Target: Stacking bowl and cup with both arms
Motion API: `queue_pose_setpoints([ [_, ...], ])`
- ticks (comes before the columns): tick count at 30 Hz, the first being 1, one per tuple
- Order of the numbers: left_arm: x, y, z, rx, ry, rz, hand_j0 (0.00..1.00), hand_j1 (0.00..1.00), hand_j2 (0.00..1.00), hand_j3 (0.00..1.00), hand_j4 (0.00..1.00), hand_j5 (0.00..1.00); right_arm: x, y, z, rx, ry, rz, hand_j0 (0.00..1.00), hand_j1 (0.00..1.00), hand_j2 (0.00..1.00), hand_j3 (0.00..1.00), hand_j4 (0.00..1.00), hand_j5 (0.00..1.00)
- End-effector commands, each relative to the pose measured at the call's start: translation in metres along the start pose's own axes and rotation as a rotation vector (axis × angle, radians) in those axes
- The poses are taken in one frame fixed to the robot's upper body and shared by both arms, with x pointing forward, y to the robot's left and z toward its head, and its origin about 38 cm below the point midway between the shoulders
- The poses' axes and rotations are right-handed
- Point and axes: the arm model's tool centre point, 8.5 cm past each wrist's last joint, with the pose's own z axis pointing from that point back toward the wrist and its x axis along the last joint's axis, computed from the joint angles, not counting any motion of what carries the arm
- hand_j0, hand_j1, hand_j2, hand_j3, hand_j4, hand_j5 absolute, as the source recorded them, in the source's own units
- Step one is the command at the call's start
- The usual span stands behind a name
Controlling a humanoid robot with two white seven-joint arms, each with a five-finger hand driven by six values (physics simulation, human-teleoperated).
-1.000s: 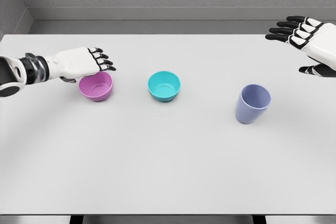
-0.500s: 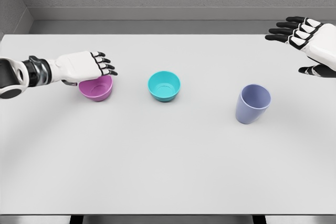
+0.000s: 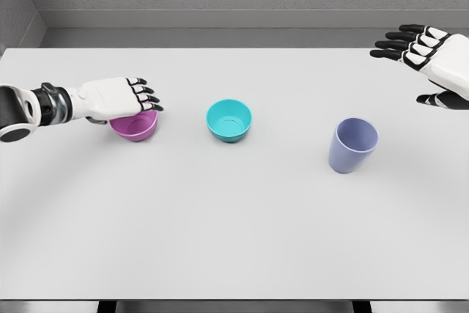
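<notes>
Three vessels stand on the white table [image 3: 234, 240]: a pink bowl [image 3: 135, 128] at 9 o'clock of the teal bowl [image 3: 229, 120], and a lavender cup [image 3: 352, 145] at 4 o'clock of the teal bowl, well apart from it. The left hand [image 3: 117, 97] lies over the pink bowl's far rim, fingers extended across the opening; whether the thumb has the wall pinched cannot be told from this angle. The right hand [image 3: 429, 56] hovers open, fingers spread, at 1 o'clock of the cup, holding nothing. Judged step: securing the pink bowl, nothing stacked yet. Next move calls for a firm rim grasp, then a lift toward the teal bowl. No object obstructs that path.
</notes>
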Motion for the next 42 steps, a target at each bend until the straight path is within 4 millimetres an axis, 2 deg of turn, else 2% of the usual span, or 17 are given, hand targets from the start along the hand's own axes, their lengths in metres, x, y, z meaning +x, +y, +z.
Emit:
queue_pose_setpoints([
  [1,-0.001,-0.001,0.001,-0.001,0.003,0.003,1.0,1.0,1.0,1.0,1.0,1.0,0.0,0.0,0.0,-0.004,0.001,-0.006,1.0,1.0,1.0,1.0,1.0,1.0],
  [19,0.004,0.004,0.0,0.011,-0.01,-0.007,1.0,1.0,1.0,1.0,1.0,1.0,0.0,0.0,0.0,-0.001,0.001,-0.007,1.0,1.0,1.0,1.0,1.0,1.0],
  [22,0.004,0.002,0.0,-0.004,-0.01,-0.009,0.89,0.89,0.89,0.89,0.89,0.89,0.0,0.0,0.001,-0.002,0.001,-0.006,1.0,1.0,1.0,1.0,1.0,1.0],
  [23,0.005,0.0,-0.001,-0.035,-0.012,-0.009,0.79,0.79,0.79,0.79,0.79,0.79,0.0,0.0,0.001,-0.002,0.001,-0.006,1.0,1.0,1.0,1.0,1.0,1.0],
  [29,0.009,0.0,-0.001,-0.035,-0.021,-0.013,0.64,0.64,0.64,0.64,0.64,0.64,0.0,0.0,0.0,-0.001,0.0,-0.005,1.0,1.0,1.0,1.0,1.0,1.0],
  [33,0.008,0.003,0.0,-0.021,-0.021,0.0,0.48,0.48,0.48,0.48,0.48,0.48,0.0,0.0,0.0,-0.002,0.0,-0.005,1.0,1.0,1.0,1.0,1.0,1.0],
  [35,0.008,0.004,0.0,-0.009,-0.024,0.012,0.43,0.43,0.43,0.43,0.43,0.43,0.0,0.0,0.0,-0.002,0.0,-0.005,1.0,1.0,1.0,1.0,1.0,1.0],
  [38,0.008,0.011,0.001,0.047,-0.045,0.084,0.43,0.43,0.43,0.43,0.43,0.43,0.0,0.0,0.001,0.0,0.001,-0.006,1.0,1.0,1.0,1.0,1.0,1.0],
  [42,0.007,0.018,0.004,0.105,-0.067,0.157,0.34,0.34,0.34,0.34,0.34,0.34,0.0,0.0,0.001,0.0,0.001,-0.006,1.0,1.0,1.0,1.0,1.0,1.0],
])
